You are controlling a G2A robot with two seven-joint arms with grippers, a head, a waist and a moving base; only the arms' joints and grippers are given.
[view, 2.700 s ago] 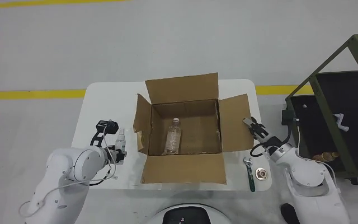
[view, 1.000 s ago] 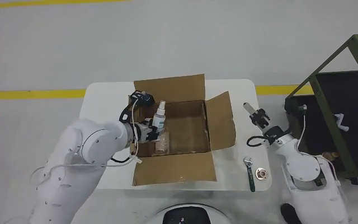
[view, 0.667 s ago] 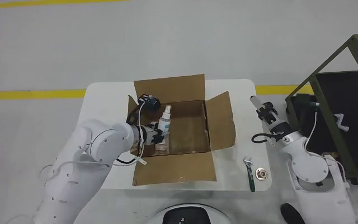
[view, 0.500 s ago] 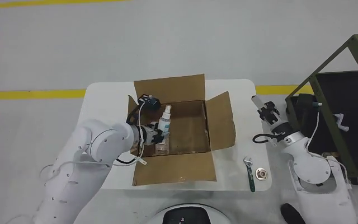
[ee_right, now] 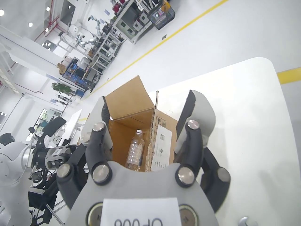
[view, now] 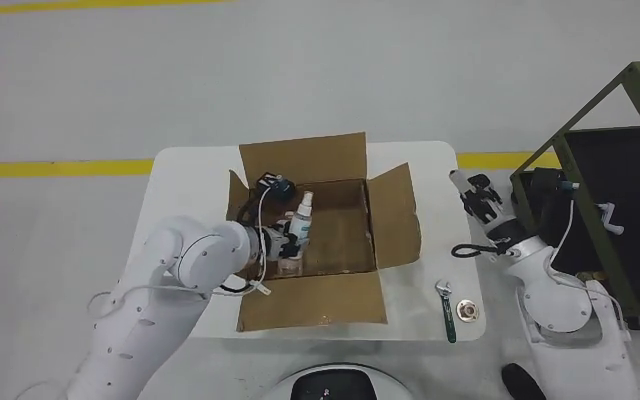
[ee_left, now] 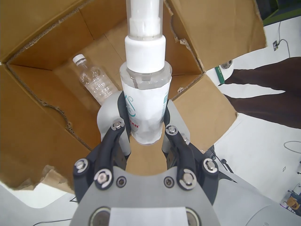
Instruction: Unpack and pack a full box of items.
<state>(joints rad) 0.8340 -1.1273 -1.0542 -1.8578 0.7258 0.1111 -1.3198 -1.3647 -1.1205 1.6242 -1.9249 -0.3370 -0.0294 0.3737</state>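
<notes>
Spray bottle (ee_left: 143, 95) is clamped low on its body by the left gripper (ee_left: 142, 121), inside the open cardboard box (view: 318, 160). It is best lowered straight beside the water bottle (ee_left: 98, 83) lying on the floor, then released. Right gripper (ee_right: 148, 105) is spread wide, empty, beside the box. Printed labels are seen on the spray bottle and a flap.

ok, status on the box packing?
Left gripper shut on clear spray bottle with white pump, over open brown cardboard box. Right gripper open, empty, beside box. Clear plastic water bottle lying inside, near drop spot.
</notes>
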